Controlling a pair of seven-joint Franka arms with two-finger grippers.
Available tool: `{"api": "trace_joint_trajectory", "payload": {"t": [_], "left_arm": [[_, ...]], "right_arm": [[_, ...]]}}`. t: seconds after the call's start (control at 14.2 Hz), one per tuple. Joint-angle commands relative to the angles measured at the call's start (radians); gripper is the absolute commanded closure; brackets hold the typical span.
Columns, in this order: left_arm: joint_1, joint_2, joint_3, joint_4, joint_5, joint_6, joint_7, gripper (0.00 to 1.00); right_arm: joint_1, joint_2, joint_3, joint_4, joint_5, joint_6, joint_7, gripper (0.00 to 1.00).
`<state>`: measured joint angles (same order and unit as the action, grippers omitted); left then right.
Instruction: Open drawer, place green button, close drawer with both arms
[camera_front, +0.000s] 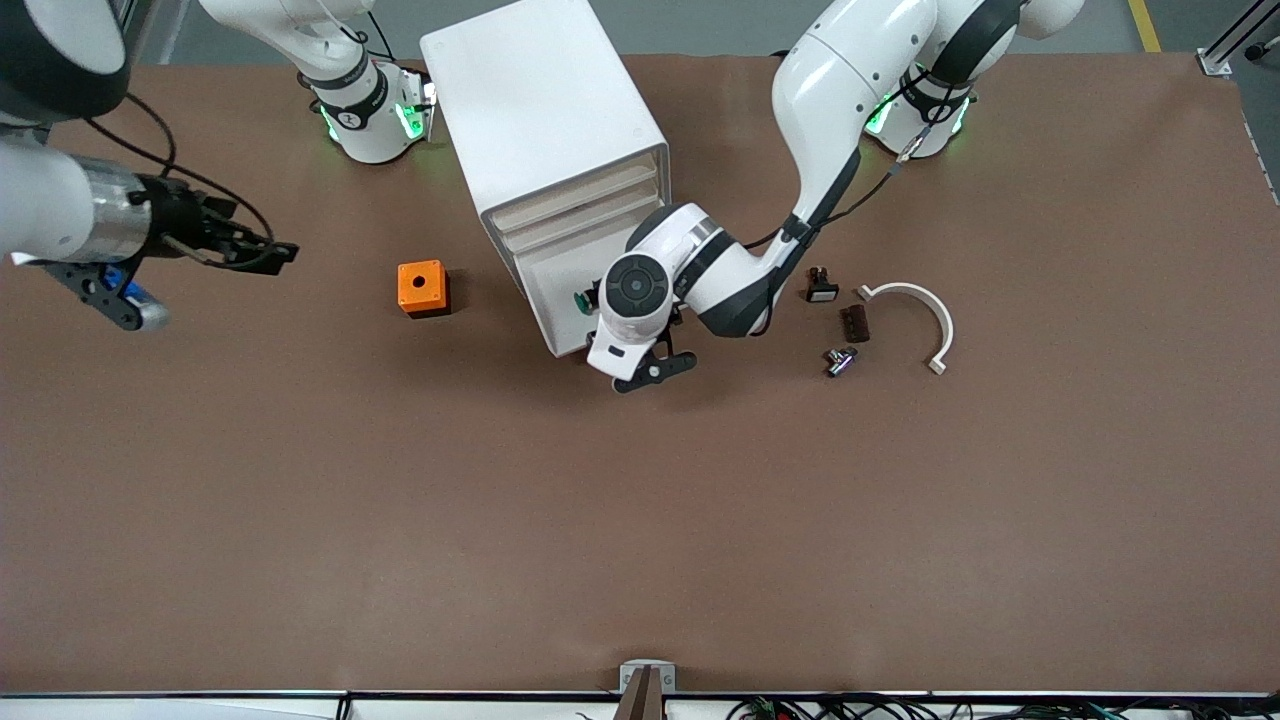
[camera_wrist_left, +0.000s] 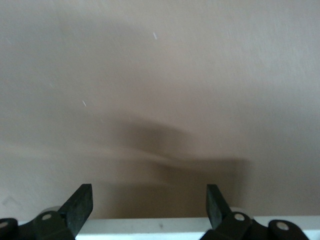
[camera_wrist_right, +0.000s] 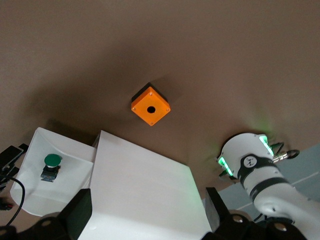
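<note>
Button (camera_wrist_right: 52, 161) in pulled-out drawer (camera_wrist_right: 31, 195) | left tool (camera_wrist_left: 149, 207) spread, over drawer | right tool (camera_wrist_right: 149, 212) spread, moving aloft

One cabinet (camera_front: 545, 120), one button (camera_wrist_right: 52, 160), one orange cube (camera_front: 422, 288), two arms (camera_front: 830, 130).

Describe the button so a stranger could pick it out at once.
Find the big white cabinet. Its lowest drawer is pulled open, and the button lies in that tray, just under the left arm's wrist. It is tiny, with a round green cap on a dark body, unlike the orange cube on the table.
</note>
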<state>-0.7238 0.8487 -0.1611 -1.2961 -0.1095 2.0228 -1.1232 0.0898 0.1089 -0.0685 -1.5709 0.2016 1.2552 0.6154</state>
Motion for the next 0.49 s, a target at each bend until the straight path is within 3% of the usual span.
{"api": "trace_joint_trajectory", "payload": {"t": [0.0, 0.21, 0.42], "left_arm": [[-0.037, -0.002, 0.005, -0.002, -0.045, 0.013, -0.038, 0.00], [-0.065, -0.002, 0.005, -0.002, -0.091, 0.037, -0.041, 0.00], [-0.100, 0.003, 0.005, -0.006, -0.114, 0.066, -0.043, 0.00]], "right_arm": [[-0.068, -0.101, 0.021, -0.139, -0.063, 0.096, -0.200, 0.00], [-0.140, -0.113, 0.021, -0.152, -0.116, 0.165, -0.411, 0.00], [-0.148, -0.107, 0.021, -0.100, -0.183, 0.228, -0.506, 0.00]]}}
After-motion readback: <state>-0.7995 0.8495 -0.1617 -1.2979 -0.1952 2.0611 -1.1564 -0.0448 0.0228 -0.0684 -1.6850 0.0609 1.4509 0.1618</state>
